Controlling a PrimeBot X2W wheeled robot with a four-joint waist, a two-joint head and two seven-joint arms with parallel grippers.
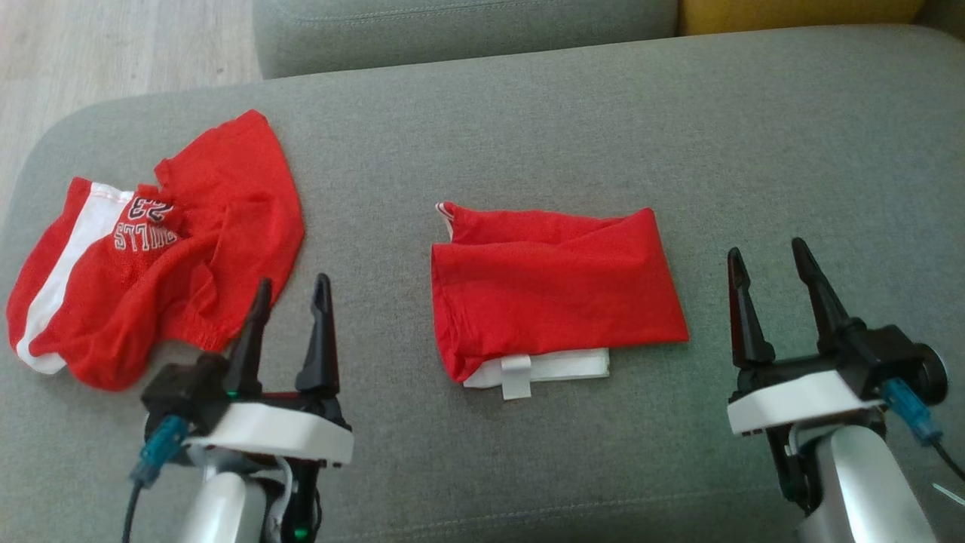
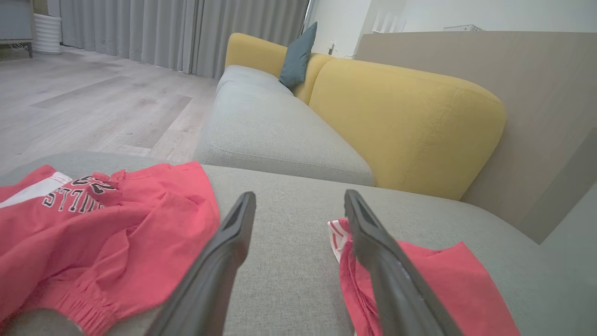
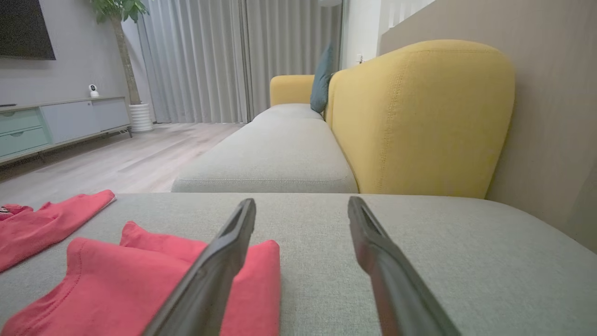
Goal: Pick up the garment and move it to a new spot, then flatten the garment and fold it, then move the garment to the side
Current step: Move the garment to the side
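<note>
step: fold looks done, moving it aside comes next | folded red garment (image 1: 554, 290) lies mid gray sofa seat (image 1: 528, 128), between the pincers | left pincer (image 1: 293, 280) wide, empty | right pincer (image 1: 766, 247) wide, empty | next: pinch its near edge, keep clear of the crumpled red clothes (image 1: 151, 249) (maybe shorts)

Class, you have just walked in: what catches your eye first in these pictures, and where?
Two bright red patches on the grey couch: a folded garment in the middle, a crumpled garment with lettering at the left. The left gripper and right gripper hover open, empty, nearer the camera.
</note>
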